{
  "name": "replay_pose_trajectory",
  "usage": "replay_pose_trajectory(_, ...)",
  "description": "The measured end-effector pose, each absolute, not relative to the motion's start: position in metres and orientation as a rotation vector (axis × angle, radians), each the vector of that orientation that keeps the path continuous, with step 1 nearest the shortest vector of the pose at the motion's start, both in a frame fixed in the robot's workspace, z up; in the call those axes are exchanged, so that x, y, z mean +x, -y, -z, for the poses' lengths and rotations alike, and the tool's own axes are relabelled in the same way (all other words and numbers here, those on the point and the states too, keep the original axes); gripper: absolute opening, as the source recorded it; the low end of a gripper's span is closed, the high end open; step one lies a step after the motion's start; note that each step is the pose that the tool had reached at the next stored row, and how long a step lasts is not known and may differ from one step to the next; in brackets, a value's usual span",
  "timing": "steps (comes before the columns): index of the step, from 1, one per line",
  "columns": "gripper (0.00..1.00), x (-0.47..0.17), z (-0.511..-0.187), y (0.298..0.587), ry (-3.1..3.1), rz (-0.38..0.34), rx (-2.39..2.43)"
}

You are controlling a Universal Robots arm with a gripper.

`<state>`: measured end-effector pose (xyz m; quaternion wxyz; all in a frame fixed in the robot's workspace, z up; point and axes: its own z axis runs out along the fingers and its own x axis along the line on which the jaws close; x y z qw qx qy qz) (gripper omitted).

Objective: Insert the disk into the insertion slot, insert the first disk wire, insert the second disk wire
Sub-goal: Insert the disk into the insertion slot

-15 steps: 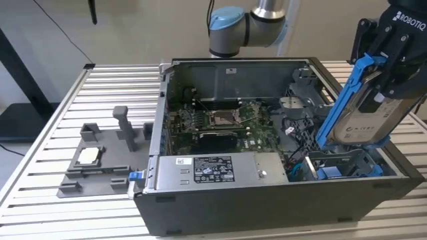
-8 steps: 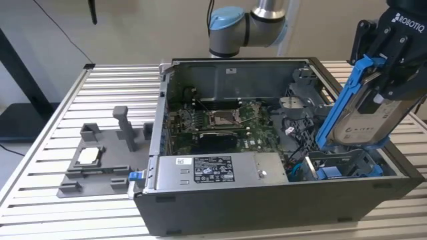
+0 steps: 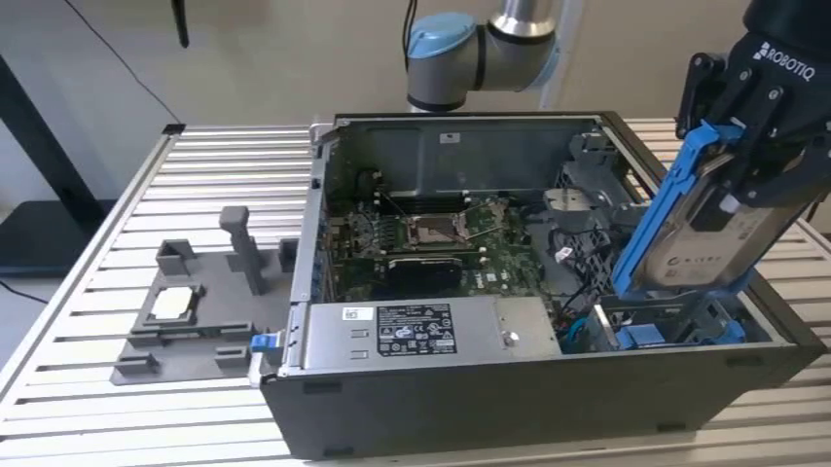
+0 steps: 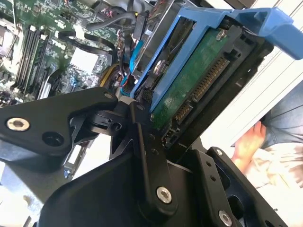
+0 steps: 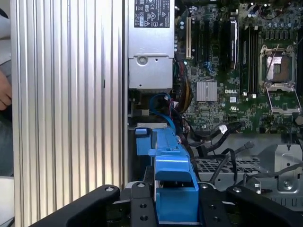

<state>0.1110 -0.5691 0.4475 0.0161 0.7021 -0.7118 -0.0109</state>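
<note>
blue-framed silver disk point(image 3: 704, 243), tilted, apparently gripped

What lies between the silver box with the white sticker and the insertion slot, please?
In the exterior view, a bundle of cables, some of them blue, lies between the silver box and the insertion slot.

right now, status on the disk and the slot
Tool shut on the disk. Disk tilted, lower end at the insertion slot, not seated. Loose cables beside the slot.

Gripper point(image 4: 187, 111) clamps blue-framed disk point(image 4: 194, 71), green board exposed; motherboard point(image 4: 71, 52) behind, person's hand point(image 4: 248, 142) nearby.
</note>
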Motion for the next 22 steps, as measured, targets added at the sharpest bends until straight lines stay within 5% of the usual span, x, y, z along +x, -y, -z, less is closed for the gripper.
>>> replay_pose_trajectory(22, 0.33, 0.114, -0.420, 0.571, 2.175, 0.033, 2.221)
